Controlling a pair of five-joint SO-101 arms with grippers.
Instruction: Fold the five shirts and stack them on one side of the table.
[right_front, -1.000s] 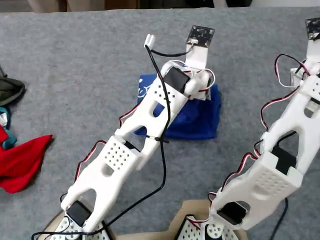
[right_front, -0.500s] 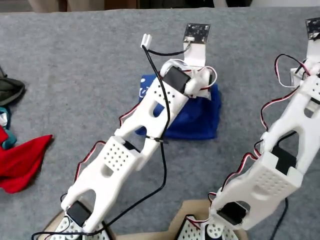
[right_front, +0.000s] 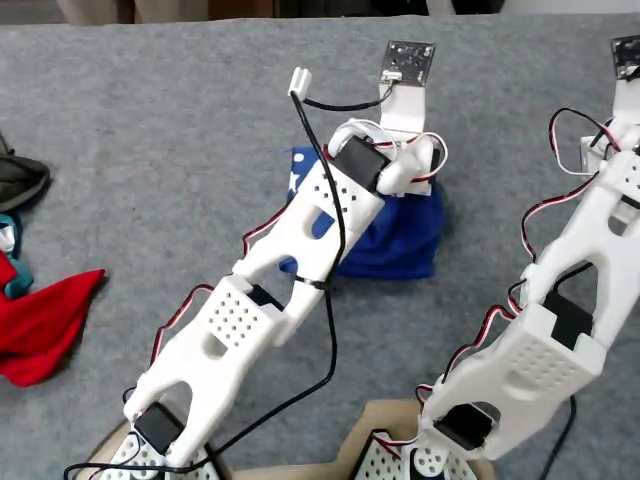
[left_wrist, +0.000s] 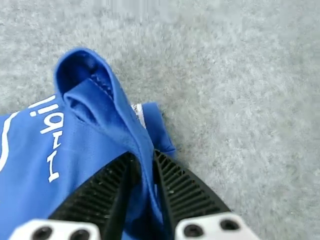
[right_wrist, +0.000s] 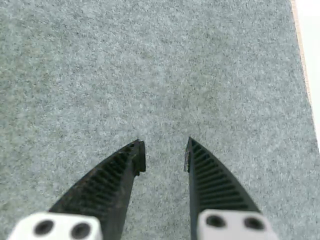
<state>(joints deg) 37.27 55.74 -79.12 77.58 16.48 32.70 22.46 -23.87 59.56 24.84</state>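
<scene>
Seen from the high view, a bundled dark olive fabric garment (right_front: 20, 180) lay at the 9 o'clock edge of the grey felt-covered table (right_front: 150, 120). Just below it, toward 8 o'clock, a small scrap of teal cloth (right_front: 8, 238) showed at the edge. A crumpled red fabric shirt (right_front: 45, 318) sat touching the scrap, one pointed corner aimed toward the table's middle.

The white plastic left arm (right_front: 260, 300) rose from its base at 7 o'clock and stretched toward 1 o'clock. Its wrist hung over a folded royal-blue cotton shirt (right_front: 400, 240), which lay just on the 3 o'clock side of the table's middle, well apart from the garments at the left edge. In the left wrist view, the left gripper (left_wrist: 145, 157) had its ribbed black fingers (left_wrist: 177, 182) pinched tight on a raised fold of the blue shirt (left_wrist: 75, 150). The fold stood up in a hollow loop beyond the fingertips, with white lettering (left_wrist: 50, 132) on the flat cloth beside it.

The white plastic right arm (right_front: 570, 300) ran from its base at 5 o'clock up toward 2 o'clock, at the table's right edge and apart from the blue shirt. In the right wrist view, the right gripper (right_wrist: 165, 150) hung over bare grey felt, its jaws parted with nothing between them. A pale strip (right_wrist: 306, 55) bordered the felt there.
</scene>
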